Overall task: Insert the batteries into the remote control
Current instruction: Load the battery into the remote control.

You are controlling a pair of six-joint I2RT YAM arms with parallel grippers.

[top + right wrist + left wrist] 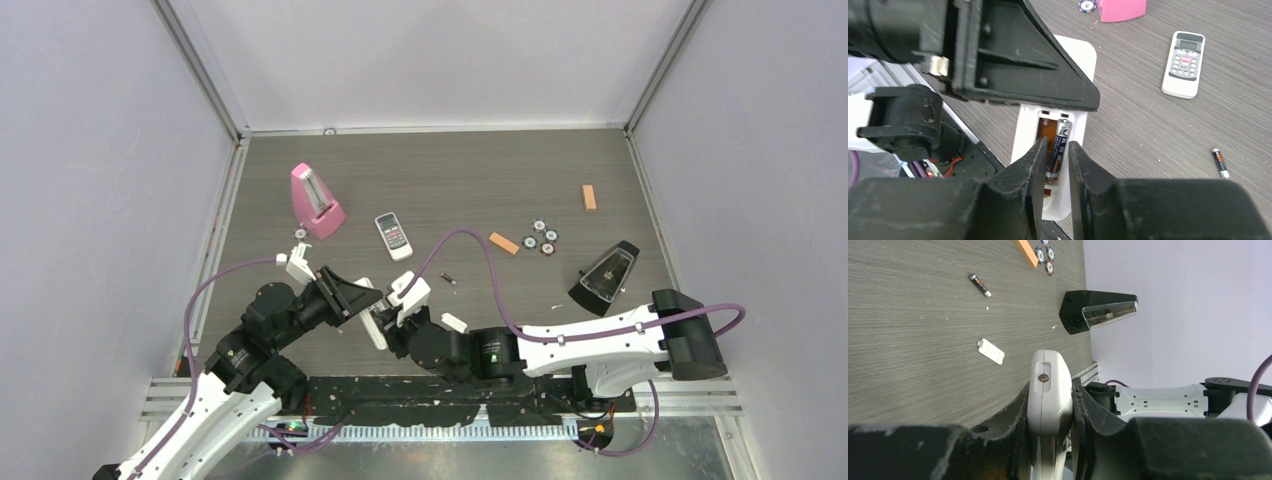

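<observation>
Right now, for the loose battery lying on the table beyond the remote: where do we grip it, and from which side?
Grip the loose battery at mid-body, coming straight down from above, with the fingers closing across its short axis. It is a thin cylinder lying flat on the table with bare surface all round, so its long sides are free. Its ends offer too little to pinch.

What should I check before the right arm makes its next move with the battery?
1. Left gripper clamps the remote control by its sides: ok.
2. Battery bay is open and faces the right wrist camera: ok.
3. First battery lies in the bay, with the right gripper opening around it: ok.
4. First battery is fully seated at both ends: cannot tell.
5. Second battery lies free on the table: ok.
6. Cover is off and lying on the table: ok.
</observation>
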